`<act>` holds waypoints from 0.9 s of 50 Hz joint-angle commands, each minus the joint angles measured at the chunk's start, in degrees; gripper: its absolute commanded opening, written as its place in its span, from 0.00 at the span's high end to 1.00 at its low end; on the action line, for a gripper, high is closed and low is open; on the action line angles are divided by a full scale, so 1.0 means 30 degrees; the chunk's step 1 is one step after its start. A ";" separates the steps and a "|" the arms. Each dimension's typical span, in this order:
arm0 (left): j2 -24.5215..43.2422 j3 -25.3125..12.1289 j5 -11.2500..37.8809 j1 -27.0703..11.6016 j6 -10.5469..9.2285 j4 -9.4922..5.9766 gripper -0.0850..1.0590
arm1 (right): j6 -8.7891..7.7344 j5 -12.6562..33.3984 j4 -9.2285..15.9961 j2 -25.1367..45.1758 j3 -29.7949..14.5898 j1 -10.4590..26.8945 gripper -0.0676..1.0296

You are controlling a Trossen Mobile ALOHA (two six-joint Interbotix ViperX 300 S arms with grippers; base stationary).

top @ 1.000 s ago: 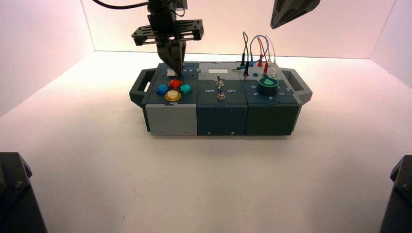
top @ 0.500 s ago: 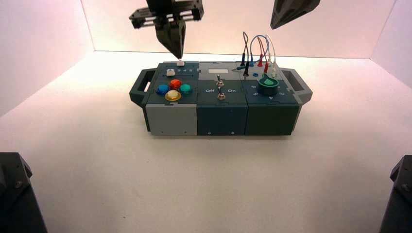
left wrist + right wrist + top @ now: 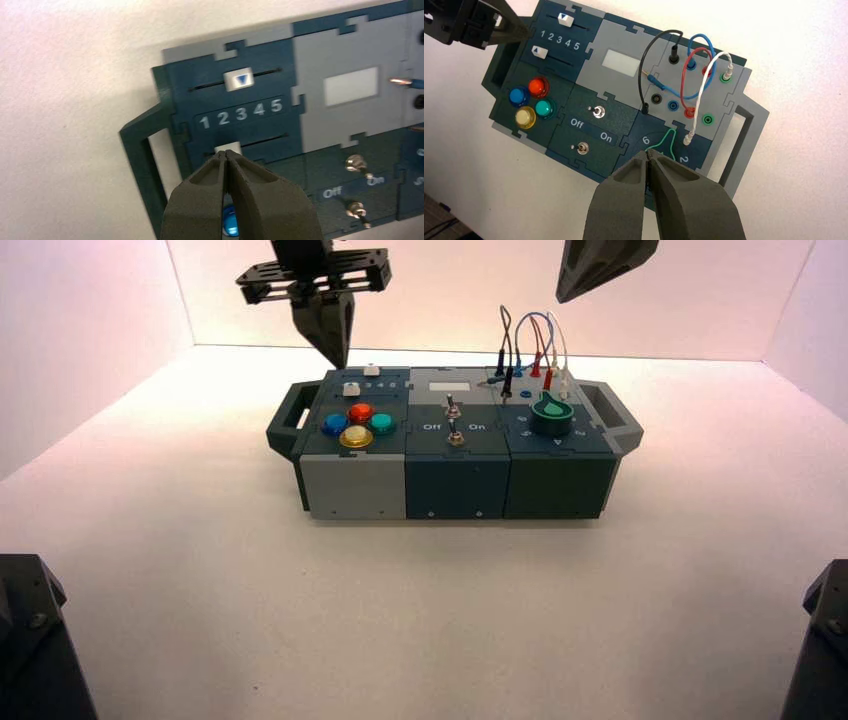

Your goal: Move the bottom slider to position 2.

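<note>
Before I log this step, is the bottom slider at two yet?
Yes, at or very near 2: the right wrist view shows the bottom slider pointing up toward the 2.

The left arm (image 3: 330,275) reached in from the top of the high view, its claw (image 3: 340,365) pointing downward with the fingers closed together, while the right arm's claw (image 3: 562,295) hung well apart on the right, slanted, its fingers likewise closed together.

your lab-like test station, a pale bare-surfaced counter (image 3: 420,610), plain light walls (image 3: 80,340) around it, your box of switches and wires (image 3: 455,485) set out on it
</note>
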 commanded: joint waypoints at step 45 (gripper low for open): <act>0.0791 -0.0146 -0.0381 -0.0146 0.0029 0.0000 0.95 | -0.0059 -0.0088 0.0000 -0.0029 -0.0527 0.0059 0.96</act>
